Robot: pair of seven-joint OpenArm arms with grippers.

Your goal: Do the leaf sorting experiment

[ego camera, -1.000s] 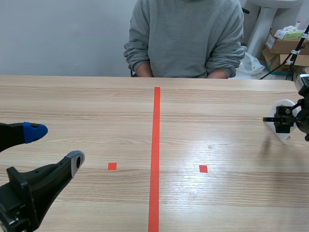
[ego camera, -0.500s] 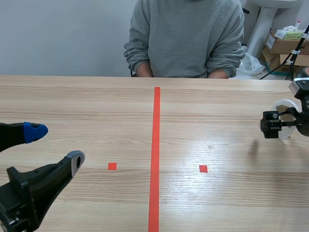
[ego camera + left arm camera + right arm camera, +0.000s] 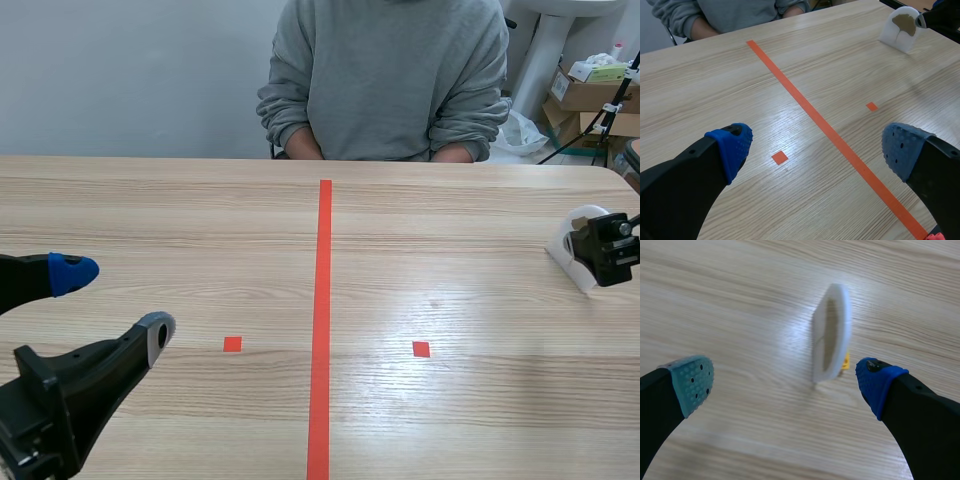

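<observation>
Right wrist view: white stand [image 3: 819, 342], maybe holding a brown leaf [image 3: 830, 325], near the tabletop [image 3: 715, 290] right edge | right gripper [image 3: 782, 385] jaws spread | left gripper [image 3: 817, 150] jaws spread

This looks like a research lab or test room rather than a home. A long wooden tabletop [image 3: 150, 200] is marked for trials with an orange-red tape line [image 3: 322, 320] down its middle and a small tape square [image 3: 232, 344] on either side. A person [image 3: 385, 80] in a grey sweatshirt sits at the far edge against a bare grey-blue wall [image 3: 130, 70]. Beyond the far right corner are stacked cardboard boxes [image 3: 585, 95], a white pedestal [image 3: 545, 45] and a plastic bag [image 3: 520, 130].
</observation>
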